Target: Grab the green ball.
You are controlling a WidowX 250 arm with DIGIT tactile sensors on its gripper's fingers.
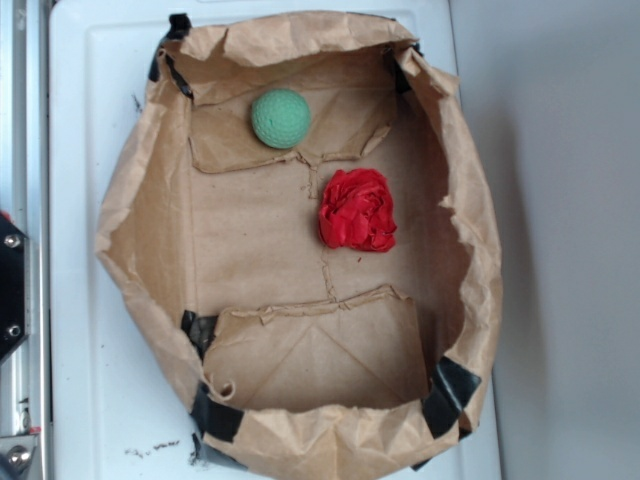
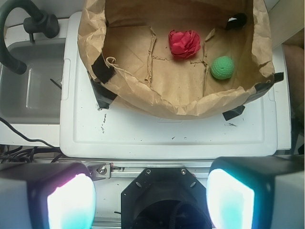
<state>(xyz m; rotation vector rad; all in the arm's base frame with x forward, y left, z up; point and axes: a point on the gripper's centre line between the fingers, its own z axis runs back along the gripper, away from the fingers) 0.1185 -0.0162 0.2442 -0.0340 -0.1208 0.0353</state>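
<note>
The green ball (image 1: 280, 118) (image 2: 222, 67), a small mint-green dimpled sphere, lies on the floor of a crumpled brown paper bag tray (image 1: 130, 220) (image 2: 90, 33), near its far end in the exterior view. A red ruffled lump (image 1: 357, 209) (image 2: 184, 43) sits beside it toward the middle. My gripper (image 2: 150, 200) is open, with a wide empty gap between its two glowing pads (image 2: 71, 202). It hangs well outside the bag, over the black robot base (image 2: 162, 195), far from the ball. The gripper does not appear in the exterior view.
The bag rests on a white plastic lid (image 1: 90, 380) (image 2: 167, 133). A grey sink with a dark faucet (image 2: 19, 28) stands to the left in the wrist view. A metal rail (image 1: 15, 150) runs along the lid's left side. Black tape holds the bag's corners.
</note>
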